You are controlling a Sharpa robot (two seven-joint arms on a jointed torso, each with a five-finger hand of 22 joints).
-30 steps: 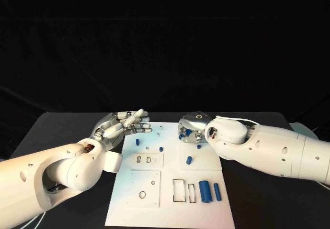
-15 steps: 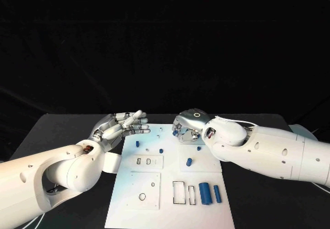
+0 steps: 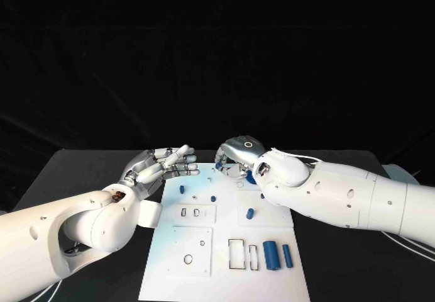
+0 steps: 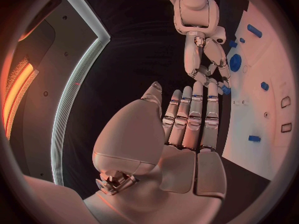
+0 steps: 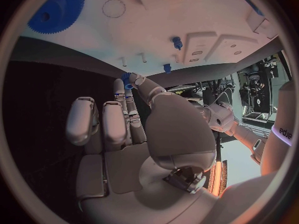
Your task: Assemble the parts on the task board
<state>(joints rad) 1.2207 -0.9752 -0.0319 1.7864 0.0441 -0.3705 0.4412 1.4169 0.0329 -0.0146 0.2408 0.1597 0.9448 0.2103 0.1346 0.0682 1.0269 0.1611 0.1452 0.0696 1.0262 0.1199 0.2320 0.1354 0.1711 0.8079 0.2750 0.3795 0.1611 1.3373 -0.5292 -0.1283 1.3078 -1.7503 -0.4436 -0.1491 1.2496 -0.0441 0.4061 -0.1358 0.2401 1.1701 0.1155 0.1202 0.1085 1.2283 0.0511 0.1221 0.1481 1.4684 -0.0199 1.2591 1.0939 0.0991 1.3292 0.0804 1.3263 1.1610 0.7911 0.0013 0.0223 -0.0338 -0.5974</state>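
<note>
Small blue part carried over the far end of the board

Parts lie nearest on the task board point(image 3: 172, 277): at about five o'clock from its middle, a fat blue cylinder point(image 3: 269, 253) and a thin blue rod point(image 3: 286, 254) rest side by side just beside two empty rectangular slots, likely staged next to the seats they belong in. They look like smooth, hard plastic, and the board is matte white, cut with shallow round and rectangular recesses.

Further in, short blue pegs point(image 3: 248, 212) sit about the board's middle.

Off the board's edge at roughly ten o'clock, the left hand point(image 3: 163, 165) holds nothing, its silver fingers straight and close together, palm bare in its wrist view; it seems parked clear of the work.

Farthest, at twelve o'clock, the right hand point(image 3: 237, 157) hangs over the board's far end. Its wrist view shows a small blue part point(image 5: 127, 79) pinched between thumb and fingertip, probably for placing in a seat there. A toothed blue gear point(image 5: 57, 9) lies on the board nearby.
</note>
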